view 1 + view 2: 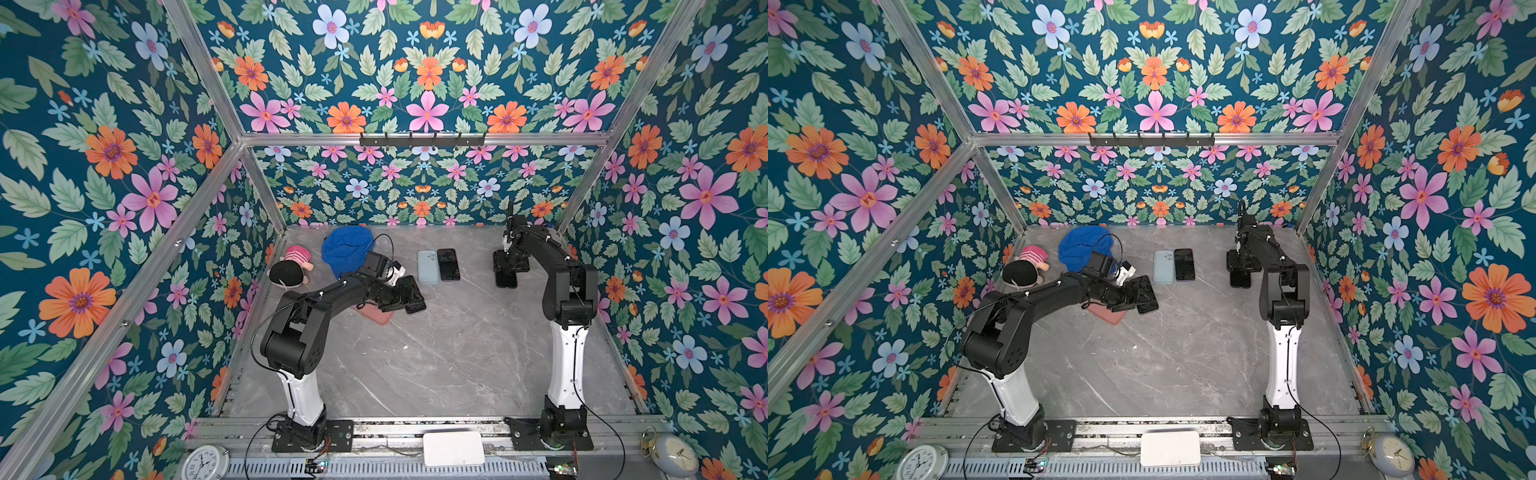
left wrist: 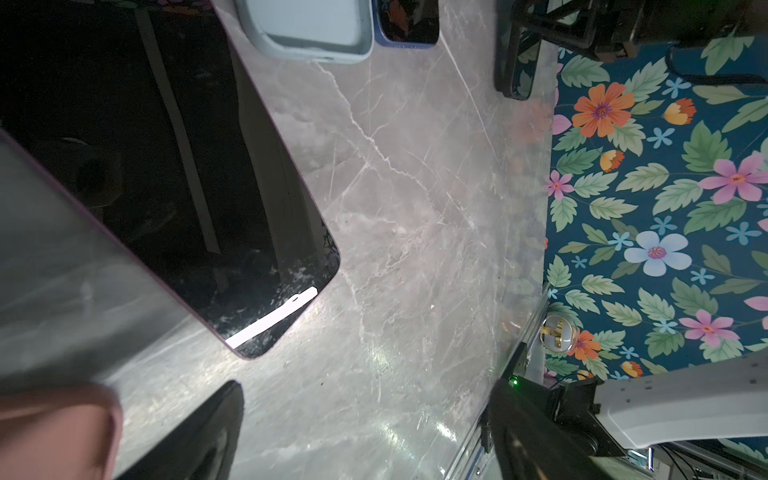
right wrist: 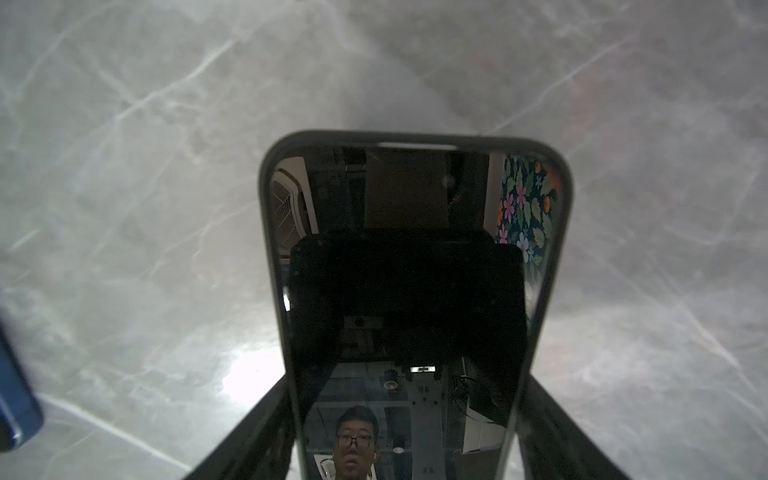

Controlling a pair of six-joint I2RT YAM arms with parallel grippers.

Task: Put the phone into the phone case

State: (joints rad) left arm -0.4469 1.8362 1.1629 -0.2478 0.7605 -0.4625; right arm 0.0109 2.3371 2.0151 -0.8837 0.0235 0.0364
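Lying screen-up in the left half of the worktop [image 1: 457, 353], the purple phone [image 2: 187, 166] is not yet in the pink case [image 1: 376, 315], which sits empty just beside it under the left gripper [image 1: 401, 300]. Those jaws stand wide with nothing between them, one finger [image 2: 208, 428] close to the phone's corner. Near the back edge the blue case [image 1: 428, 267] is empty too, the blue phone [image 1: 448, 264] just beside it. Toward the right edge the black phone [image 3: 407, 270] already looks cased, and the right gripper [image 3: 409, 395] seems clamped on its long sides; two fittings appear left.

Left hand [image 1: 1131, 299] at a dark phone [image 1: 1149, 300] beside pink case [image 1: 1111, 318], pale blue case [image 1: 1163, 267] beside another phone [image 1: 1184, 264]
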